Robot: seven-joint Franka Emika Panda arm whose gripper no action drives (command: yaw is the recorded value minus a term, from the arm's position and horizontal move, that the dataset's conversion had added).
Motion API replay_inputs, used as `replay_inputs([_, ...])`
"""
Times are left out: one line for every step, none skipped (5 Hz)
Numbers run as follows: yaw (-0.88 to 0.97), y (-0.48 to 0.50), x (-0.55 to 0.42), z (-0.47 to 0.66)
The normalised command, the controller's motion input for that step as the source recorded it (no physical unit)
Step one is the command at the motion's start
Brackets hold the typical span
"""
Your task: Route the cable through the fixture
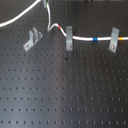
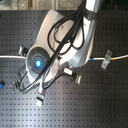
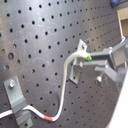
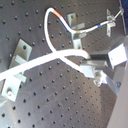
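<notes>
Gripper (image 4: 97, 70) clenched on cable (image 4: 50, 59), apparently mid-carry. Fixture (image 1: 33, 38) slot empty; cable passes above it. Next: lower cable between the 2 prongs.

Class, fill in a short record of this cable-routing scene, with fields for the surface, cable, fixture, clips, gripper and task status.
surface: black perforated board
cable: white cable with a red band, a blue band and a yellow band
fixture: grey U-slot fixture, set askew, slot empty
clips: first clip and second clip; the cable crosses both
gripper: gripper appears closed on the cable in the second wrist view
status: cable not yet through the fixture
</notes>
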Motion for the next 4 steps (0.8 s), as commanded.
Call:
replay_inputs([0.38, 0.554, -0.254, 0.23])
replay_inputs([0.41, 0.536, -0.207, 0.23])
replay_inputs([0.33, 0.479, 0.146, 0.22])
replay_inputs([0.0, 0.354, 0.135, 0.13])
